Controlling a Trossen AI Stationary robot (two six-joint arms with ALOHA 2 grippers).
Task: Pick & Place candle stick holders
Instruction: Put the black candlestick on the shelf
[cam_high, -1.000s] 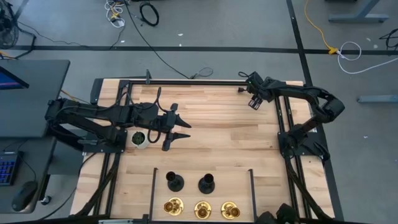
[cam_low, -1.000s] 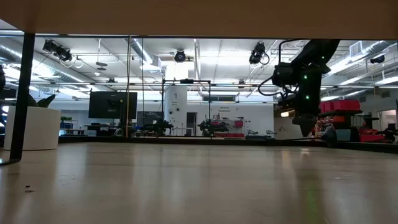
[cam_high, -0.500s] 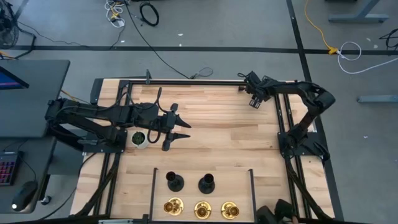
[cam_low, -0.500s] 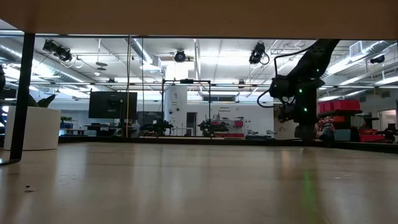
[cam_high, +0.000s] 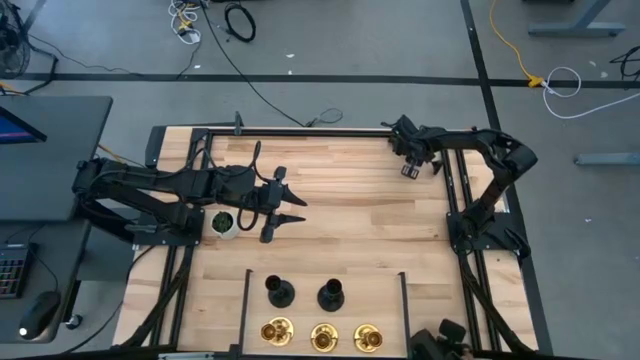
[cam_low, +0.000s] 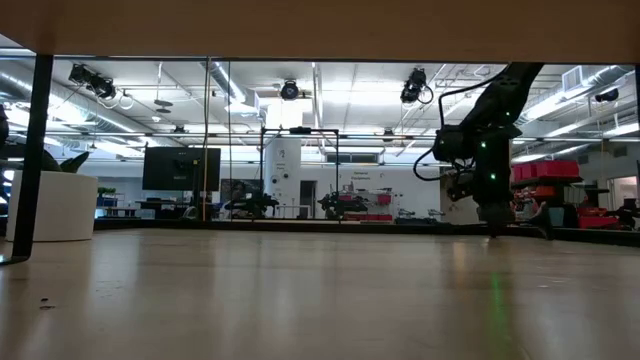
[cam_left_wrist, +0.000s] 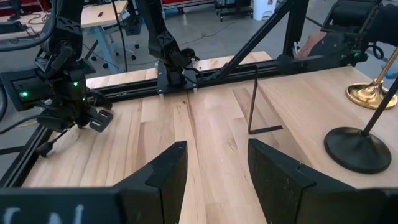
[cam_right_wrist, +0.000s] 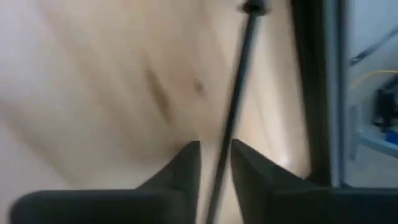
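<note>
Two matte black candle stick holders (cam_high: 280, 292) (cam_high: 331, 295) and three brass-gold ones (cam_high: 277, 331) (cam_high: 325, 337) (cam_high: 367, 337) stand on their round bases near the table's near edge, inside a thin black frame (cam_high: 246, 300). A third black holder lies at the far right corner. The left wrist view shows one black holder (cam_left_wrist: 357, 149) and one gold holder (cam_left_wrist: 372, 93). My left gripper (cam_high: 290, 208) is open and empty over the table's middle left; its fingers also show in its own view (cam_left_wrist: 217, 168). My right gripper (cam_high: 410, 168) hangs low at the far right corner (cam_low: 495, 225), its fingers a little apart and empty.
A small white pot with a green plant (cam_high: 224, 223) stands just beside my left arm; it also shows in the low view (cam_low: 50, 205). Black rails (cam_high: 445, 200) run along the table's sides. The third black holder (cam_right_wrist: 239, 93) lies below my right gripper. Bare wood (cam_high: 360, 220) spans the middle.
My right gripper has gone down toward the table at the far right corner, and its arm has folded back a little. My left arm and the holders have kept still.
</note>
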